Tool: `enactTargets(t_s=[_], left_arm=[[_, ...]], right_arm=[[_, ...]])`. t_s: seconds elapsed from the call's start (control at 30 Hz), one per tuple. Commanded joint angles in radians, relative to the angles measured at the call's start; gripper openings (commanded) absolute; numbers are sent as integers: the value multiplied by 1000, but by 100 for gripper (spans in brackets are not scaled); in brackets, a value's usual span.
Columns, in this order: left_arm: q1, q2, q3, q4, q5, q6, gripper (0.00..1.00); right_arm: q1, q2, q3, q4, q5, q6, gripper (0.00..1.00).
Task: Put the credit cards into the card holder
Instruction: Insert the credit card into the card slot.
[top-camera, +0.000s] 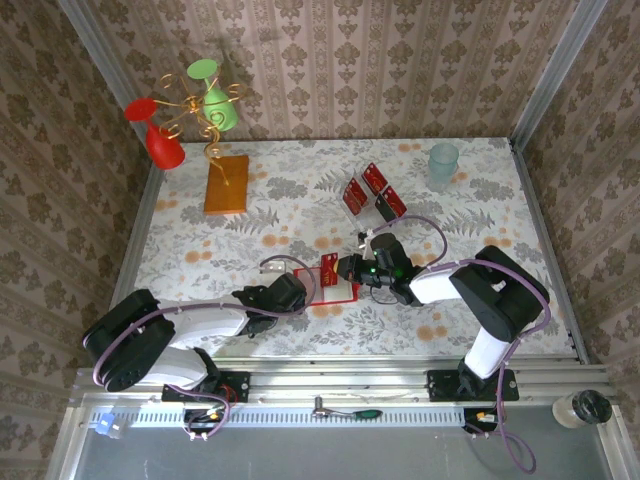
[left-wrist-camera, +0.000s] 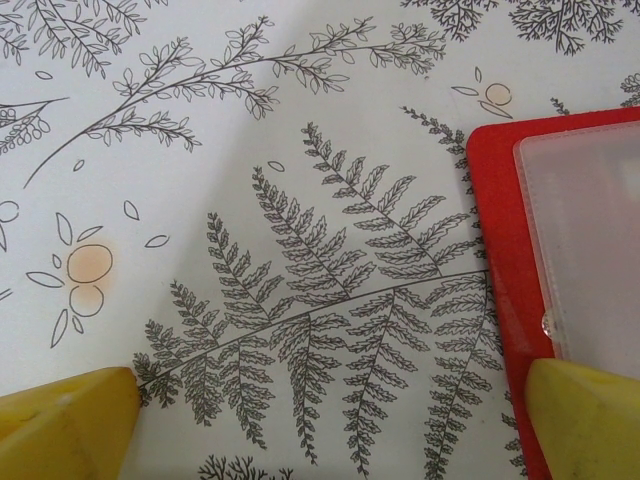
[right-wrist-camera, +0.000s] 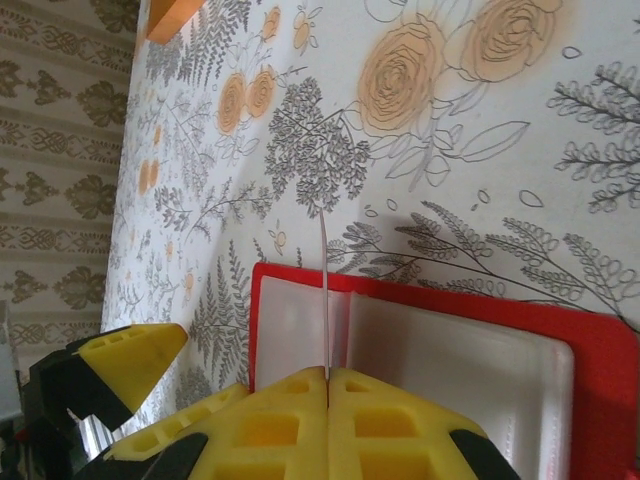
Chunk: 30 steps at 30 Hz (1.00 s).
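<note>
The table (top-camera: 480, 200) carries a pale floral print. Wallpapered walls (top-camera: 400, 60) close it on three sides, and a metal rail (top-camera: 330, 378) runs along the near edge.

1. The card holder (top-camera: 340, 292) lies open and flat, pale inside up, near the middle of the table's near half, between the two grippers. In the right wrist view its red border (right-wrist-camera: 600, 400) frames two clear pockets that meet at a centre seam.
2. The right gripper (top-camera: 346, 268) has its fingers pressed together, pinching one credit card (top-camera: 328, 270). From the right wrist this held card (right-wrist-camera: 325, 290) appears edge-on as a thin pale line. It is held tilted over the pocket seam and reaches past the holder's far edge. Whether it touches the pockets cannot be told.
3. The left gripper (top-camera: 303, 293) is spread wide at the holder's left edge. In the left wrist view one yellow fingertip (left-wrist-camera: 585, 420) overlaps the holder's red edge (left-wrist-camera: 495, 250), and the other (left-wrist-camera: 65, 425) sits over bare cloth. Contact cannot be told.
4. The loose credit cards (top-camera: 370, 192) lie clustered well beyond the holder, with a strip of bare cloth between them.
5. An orange-brown slab (top-camera: 227, 183) rests far left, below a wire stand (top-camera: 190, 110) with red and green cups. A translucent cup (top-camera: 443, 165) stands far right.
6. Bare cloth lies left, right and near of the holder.
</note>
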Motion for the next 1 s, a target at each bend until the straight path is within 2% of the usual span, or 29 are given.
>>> enactTargets(t_s=[0.0,0.97], left_arm=[[-4,16,14,-54,-22,-7,100],[-4,14,12,-56,-24,-11,100]], right_arm=[[3,13,-19,39,35,5,0],[-10,76,-41,160,-66,95,0]])
